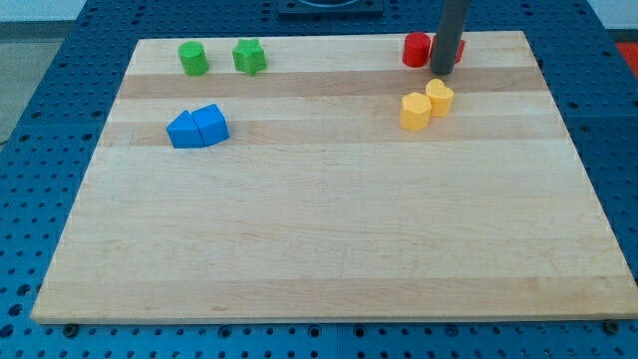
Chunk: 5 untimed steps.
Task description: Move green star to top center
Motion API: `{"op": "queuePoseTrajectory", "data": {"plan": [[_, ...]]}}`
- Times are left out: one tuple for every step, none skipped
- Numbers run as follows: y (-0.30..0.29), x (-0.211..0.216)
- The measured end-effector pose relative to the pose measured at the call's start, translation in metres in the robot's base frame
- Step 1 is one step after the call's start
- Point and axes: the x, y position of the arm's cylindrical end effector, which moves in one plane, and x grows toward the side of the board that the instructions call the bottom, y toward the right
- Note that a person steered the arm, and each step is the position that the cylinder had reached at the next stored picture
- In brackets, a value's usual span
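the rod has no fingers to open or close; my tip [441,73] rests by the red blocks [416,49], well apart from the green star [249,57]. likely it must come round to the star's left side to push it rightward.

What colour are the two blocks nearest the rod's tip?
Red blocks, beside my tip, in the camera view.

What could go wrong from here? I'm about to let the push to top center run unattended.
1. My tip sits at the view's top right against the red block, far from the green star; leaving carelessly could nudge the red one.
2. The green cylinder stands just left of the star, so approaching from that side may drag it along.
3. The star lies near the board's top edge; a skewed push could tip it off.
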Motion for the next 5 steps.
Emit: {"op": "queuePoseTrajectory", "data": {"plan": [[-0.046,0.001],[-0.12,0.001],[-0.178,0.007],[-0.255,0.016],[-0.31,0.014]]}}
